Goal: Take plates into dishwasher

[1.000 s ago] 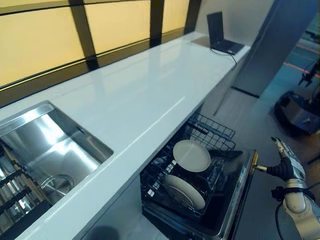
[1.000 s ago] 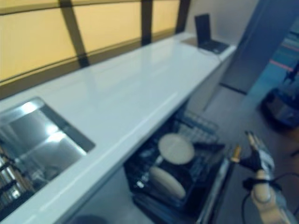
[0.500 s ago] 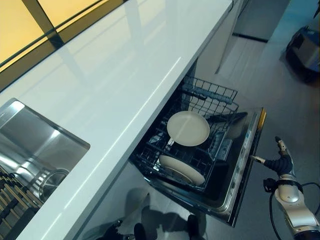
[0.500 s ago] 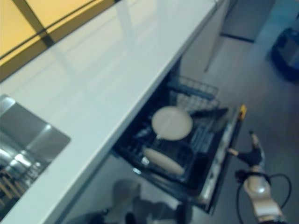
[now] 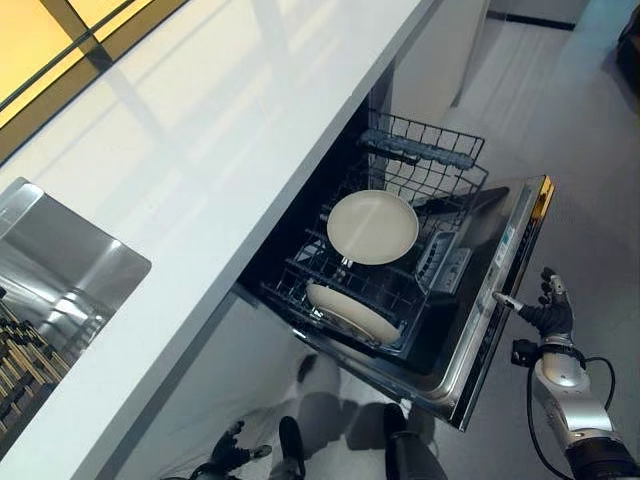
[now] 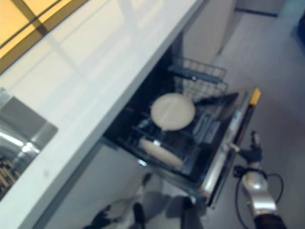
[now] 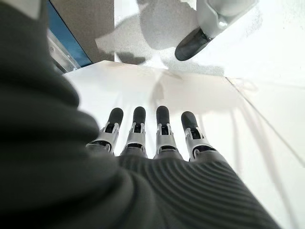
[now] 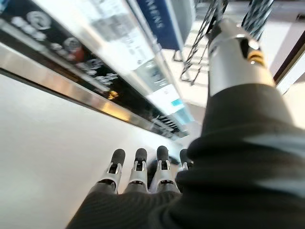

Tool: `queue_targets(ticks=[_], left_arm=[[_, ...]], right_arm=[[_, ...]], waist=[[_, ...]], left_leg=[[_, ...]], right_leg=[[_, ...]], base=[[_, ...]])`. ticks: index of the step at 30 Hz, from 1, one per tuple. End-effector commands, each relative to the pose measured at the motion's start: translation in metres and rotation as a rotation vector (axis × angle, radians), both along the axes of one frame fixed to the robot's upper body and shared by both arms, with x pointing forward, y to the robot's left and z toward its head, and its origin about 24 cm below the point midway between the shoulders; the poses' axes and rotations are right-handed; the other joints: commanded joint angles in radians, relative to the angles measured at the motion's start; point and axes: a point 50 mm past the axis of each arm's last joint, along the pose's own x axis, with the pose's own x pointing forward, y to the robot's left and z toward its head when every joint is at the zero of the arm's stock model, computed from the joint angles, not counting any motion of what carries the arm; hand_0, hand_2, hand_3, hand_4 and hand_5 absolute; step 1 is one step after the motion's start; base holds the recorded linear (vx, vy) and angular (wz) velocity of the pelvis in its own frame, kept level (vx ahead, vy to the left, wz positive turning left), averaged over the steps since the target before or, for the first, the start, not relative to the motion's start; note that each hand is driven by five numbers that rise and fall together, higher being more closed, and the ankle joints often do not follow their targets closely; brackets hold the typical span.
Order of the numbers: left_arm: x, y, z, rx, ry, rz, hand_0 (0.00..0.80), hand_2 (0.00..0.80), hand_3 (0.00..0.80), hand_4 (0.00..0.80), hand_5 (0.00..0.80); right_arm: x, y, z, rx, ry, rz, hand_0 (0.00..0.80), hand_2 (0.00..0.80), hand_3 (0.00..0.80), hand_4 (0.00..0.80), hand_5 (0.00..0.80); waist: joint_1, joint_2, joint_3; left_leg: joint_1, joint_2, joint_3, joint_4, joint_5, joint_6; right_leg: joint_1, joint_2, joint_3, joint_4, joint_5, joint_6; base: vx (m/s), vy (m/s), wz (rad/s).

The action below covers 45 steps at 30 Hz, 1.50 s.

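Plates: 2 pale round plates sit in the pulled-out lower rack (image 5: 400, 250) of the dishwasher. The upper plate (image 5: 372, 227) leans on the tines with its face turned up toward the camera; the lower plate (image 5: 350, 312) stands more on edge, near the front edge of the rack.
Dishwasher door: the door (image 5: 500, 310) hangs open and down, its edge just beside the right hand.
Counter: the white counter (image 5: 230, 130) above the rack carries no plate in these views; a steel sink (image 5: 50, 270) sits at its left end.
Right hand: the right hand (image 5: 550, 312) is low, close by the outer edge of the door, fingers straight and relaxed, holding nothing; whether it touches the door I cannot tell.
Left hand: the left hand (image 7: 147, 138) shows in its wrist view, pointed at pale floor, fingers (image 7: 138, 125) straight in a row, empty.
Handling, as judgement: the plates look like glazed ceramic, so stiff, fairly heavy for their thinness, smooth and slippery, and likely to chip if knocked on wire.
Where to hold: take a plate by its rim, thumb on one face and fingers on the other, at the part standing clear of the tines.
Risk: a dropped plate could crack or jar its neighbour.
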Motion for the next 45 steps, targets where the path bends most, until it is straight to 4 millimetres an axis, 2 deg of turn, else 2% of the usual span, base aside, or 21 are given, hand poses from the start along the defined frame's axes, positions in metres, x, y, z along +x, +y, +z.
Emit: queue_targets(ticks=[1, 7, 11, 18, 25, 31, 41, 45], left_arm=[[0.011, 0.005, 0.011, -0.010, -0.073, 0.045, 0.000, 0.000, 0.000, 0.000, 0.000], [0.016, 0.003, 0.014, -0.011, -0.090, 0.042, 0.000, 0.000, 0.000, 0.000, 0.000], [0.019, 0.002, 0.015, 0.000, -0.094, 0.030, 0.000, 0.000, 0.000, 0.000, 0.000], [0.018, 0.000, 0.014, 0.016, -0.088, 0.008, 0.000, 0.000, 0.000, 0.000, 0.000], [0.022, -0.002, 0.016, 0.037, -0.077, -0.033, 0.000, 0.000, 0.000, 0.000, 0.000], [0.022, -0.002, 0.015, 0.046, -0.059, -0.055, 0.000, 0.000, 0.000, 0.000, 0.000], [0.018, -0.001, 0.012, 0.048, -0.034, -0.066, 0.000, 0.000, 0.000, 0.000, 0.000], [0.017, 0.001, 0.011, 0.041, -0.028, -0.066, 0.000, 0.000, 0.000, 0.000, 0.000]], right_arm=[[0.003, -0.002, 0.029, 0.071, -0.192, -0.013, 0.000, 0.000, 0.000, 0.000, 0.000], [0.008, -0.003, 0.017, 0.237, -0.214, -0.039, 0.000, 0.000, 0.000, 0.000, 0.000], [0.013, 0.004, 0.006, 0.350, -0.207, 0.002, 0.000, 0.000, 0.000, 0.000, 0.000], [0.021, 0.029, -0.016, 0.501, -0.168, 0.227, 0.000, 0.000, 0.000, 0.000, 0.000], [0.028, 0.054, -0.031, 0.512, -0.103, 0.420, 0.000, 0.000, 0.000, 0.000, 0.000], [0.033, 0.075, -0.036, 0.482, -0.027, 0.553, 0.000, 0.000, 0.000, 0.000, 0.000], [0.037, 0.102, -0.037, 0.433, 0.032, 0.657, 0.000, 0.000, 0.000, 0.000, 0.000], [0.037, 0.107, -0.037, 0.428, 0.045, 0.659, 0.000, 0.000, 0.000, 0.000, 0.000]], waist=[[-0.001, -0.014, 0.031], [0.006, -0.006, 0.032], [0.016, 0.000, 0.032], [0.029, 0.005, 0.032], [0.045, 0.010, 0.032], [0.055, 0.011, 0.032], [0.075, 0.000, 0.032], [0.085, -0.005, 0.031]], left_leg=[[-0.109, -0.001, -0.051, -0.053, 0.124, 0.011], [-0.121, 0.000, -0.040, -0.076, 0.138, 0.007], [-0.134, 0.005, -0.037, -0.081, 0.151, 0.004], [-0.127, -0.003, -0.043, -0.102, 0.163, 0.001], [-0.119, -0.010, -0.049, -0.112, 0.163, 0.003], [-0.106, -0.015, -0.053, -0.122, 0.167, 0.002], [-0.087, -0.015, -0.061, -0.117, 0.164, 0.005], [-0.073, -0.020, -0.070, -0.114, 0.157, 0.010]], right_leg=[[0.049, -0.003, -0.078, 0.075, -0.122, -0.011], [0.038, 0.003, -0.081, 0.062, -0.118, -0.009], [0.033, 0.005, -0.091, 0.052, -0.107, -0.008], [0.048, 0.000, -0.098, 0.045, -0.113, -0.005], [0.073, -0.006, -0.109, 0.024, -0.109, -0.003], [0.097, -0.007, -0.118, 0.009, -0.106, -0.002], [0.146, -0.009, -0.134, -0.030, -0.092, -0.003], [0.176, -0.015, -0.141, -0.043, -0.091, -0.002]], base=[[-0.037, -0.004, -0.05], [-0.034, -0.010, -0.07], [0.000, 0.000, 0.00], [0.000, 0.000, 0.00], [0.000, 0.000, 0.00], [0.012, 0.000, 0.03], [0.037, 0.017, 0.03], [0.057, 0.028, 0.05]])
